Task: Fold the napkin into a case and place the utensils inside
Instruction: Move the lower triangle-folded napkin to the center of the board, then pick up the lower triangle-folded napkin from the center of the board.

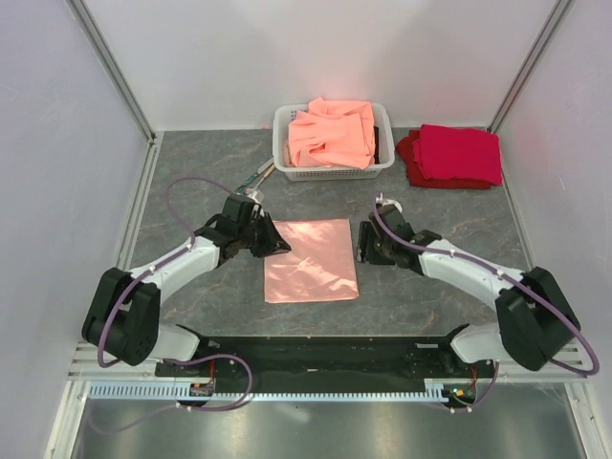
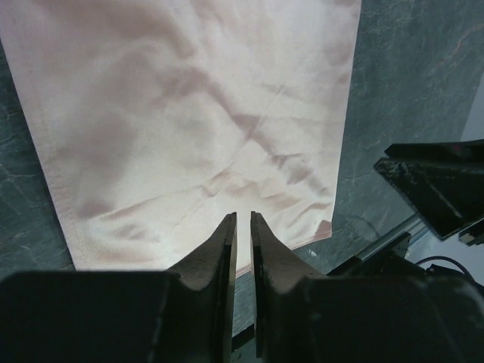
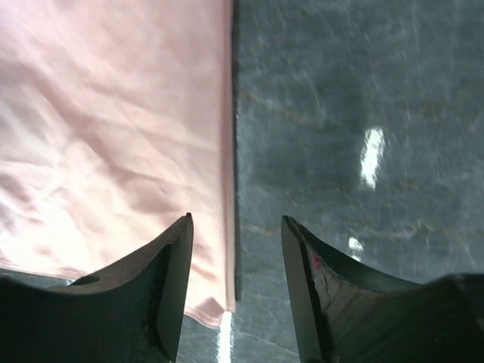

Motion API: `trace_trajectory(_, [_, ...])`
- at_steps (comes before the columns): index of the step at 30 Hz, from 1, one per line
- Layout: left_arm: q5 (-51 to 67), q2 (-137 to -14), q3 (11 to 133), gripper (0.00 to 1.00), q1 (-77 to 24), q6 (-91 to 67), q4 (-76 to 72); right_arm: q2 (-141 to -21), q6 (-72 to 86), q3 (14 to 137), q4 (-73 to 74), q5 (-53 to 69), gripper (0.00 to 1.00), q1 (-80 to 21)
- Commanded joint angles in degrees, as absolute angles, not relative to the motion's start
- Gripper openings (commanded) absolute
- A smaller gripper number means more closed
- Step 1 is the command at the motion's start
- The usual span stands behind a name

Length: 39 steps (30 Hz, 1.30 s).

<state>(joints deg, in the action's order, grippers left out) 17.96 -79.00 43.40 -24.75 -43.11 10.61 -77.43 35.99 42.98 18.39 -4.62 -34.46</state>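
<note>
You see the pale-pink napkin (image 1: 311,260) lying flat in the middle of the dark grey, marble-veined counter (image 1: 449,215), between the two arms. Your left end effector (image 2: 243,215) sits at the napkin's left edge, its fingers (image 2: 225,246) drawn almost together with only a thin slit showing; you cannot tell whether any cloth is caught there. Your right end effector (image 3: 237,219) stands with its fingers clearly apart, straddling the napkin's right edge and gripping nothing. The utensils (image 1: 260,176) lie on the counter just left of the white basket (image 1: 283,145), too small to make out piece by piece. Orange-salmon cloths (image 1: 332,132) heap in that basket, and deep red folded cloths (image 1: 454,155) sit just to its right. Plain white panels in metal framing enclose the counter
</note>
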Motion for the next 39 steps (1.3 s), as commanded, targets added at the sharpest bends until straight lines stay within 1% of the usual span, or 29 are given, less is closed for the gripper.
trace_trajectory(1, [20.8, -79.3, 38.3, 0.17, -25.5, -44.8, 6.0, -83.3, 31.9, 50.6, 14.3, -2.9, 0.53, -33.0])
trace_trajectory(2, [20.3, -79.3, 37.5, 0.17, -25.7, -44.7, 5.6, -86.3, 31.2, 51.7, 12.6, -1.2, 0.51, -32.9])
trace_trajectory(3, [19.9, -79.4, 36.8, 0.16, -26.4, -44.6, 5.5, -87.9, 30.9, 53.9, 12.0, -0.4, 0.47, -32.4])
trace_trajectory(4, [19.7, -79.4, 35.2, 0.16, -26.6, -44.6, 5.3, -89.4, 30.4, 54.9, 11.3, -0.2, 0.38, -32.4])
trace_trajectory(5, [19.1, -79.5, 34.5, 0.15, -27.0, -44.6, 4.9, -92.0, 29.8, 55.8, 9.7, 1.5, 0.35, -32.4])
trace_trajectory(6, [18.8, -79.5, 33.7, 0.15, -27.9, -44.7, 4.3, -93.2, 29.6, 57.5, 9.0, 1.8, 0.29, -32.3])
trace_trajectory(9, [17.8, -79.6, 31.5, 0.15, -30.2, -45.5, 3.2, -97.7, 28.7, 60.1, 6.6, 3.0, 0.24, -32.3])
trace_trajectory(12, [16.1, -80.4, 30.0, 0.15, -33.4, -46.2, 2.6, -101.3, 27.4, 62.4, 6.5, 2.9, 0.21, -32.1])
trace_trajectory(15, [16.5, -81.2, 28.6, 0.15, -35.8, -48.1, 1.8, -102.0, 26.1, 62.1, 7.2, 2.1, 0.21, -31.5])
trace_trajectory(18, [17.3, -82.1, 27.8, 0.15, -39.2, -50.4, 0.2, -99.9, 24.3, 60.5, 9.4, 0.6, 0.22, -31.4])
trace_trajectory(22, [17.1, -82.4, 27.9, 0.15, -43.7, -52.8, -1.6, -93.0, 21.6, 57.1, 13.2, -1.0, 0.23, -31.5])
trace_trajectory(24, [17.1, -79.6, 27.2, 0.16, -44.0, -54.1, -1.1, -89.9, 20.8, 54.8, 14.6, -0.9, 0.25, -31.7])
trace_trajectory(25, [16.4, -78.0, 26.9, 0.19, -44.0, -54.5, -0.4, -86.8, 20.0, 53.9, 15.9, -0.9, 0.26, -31.8])
trace_trajectory(26, [15.7, -76.1, 26.9, 0.21, -44.0, -54.7, 1.5, -85.1, 19.9, 52.1, 16.4, -0.9, 0.28, -32.4])
trace_trajectory(27, [14.9, -71.2, 27.2, 0.23, -44.0, -54.8, 3.5, -83.5, 19.6, 51.3, 17.0, -0.7, 0.29, -32.9])
trace_trajectory(30, [8.3, -63.0, 30.0, 0.29, -43.4, -54.0, 13.1, -78.7, 19.1, 49.0, 19.0, -1.0, 0.33, -36.9])
trace_trajectory(31, [5.0, -57.9, 30.9, 0.34, -42.7, -53.5, 15.4, -77.5, 19.4, 48.9, 19.9, -1.0, 0.34, -38.2])
trace_trajectory(32, [3.7, -55.6, 32.9, 0.36, -40.3, -52.7, 20.5, -77.3, 20.4, 49.1, 20.6, -1.7, 0.35, -41.5])
trace_trajectory(34, [2.2, -49.7, 34.4, 0.38, -36.6, -52.2, 24.6, -77.6, 21.9, 50.0, 21.4, -2.8, 0.38, -45.0])
trace_trajectory(35, [2.5, -48.2, 35.6, 0.39, -31.9, -51.5, 25.8, -78.0, 22.8, 51.0, 21.4, -3.0, 0.40, -48.3])
trace_trajectory(37, [3.3, -45.1, 36.8, 0.41, -27.0, -50.4, 29.1, -80.2, 25.7, 52.2, 20.2, -2.7, 0.41, -51.5])
trace_trajectory(38, [3.3, -44.8, 38.9, 0.43, -22.6, -49.2, 30.3, -81.3, 26.5, 53.8, 19.9, -2.9, 0.43, -55.0])
trace_trajectory(39, [3.1, -45.0, 40.2, 0.43, -20.5, -48.6, 33.1, -82.6, 27.9, 54.9, 19.8, -3.9, 0.44, -56.5])
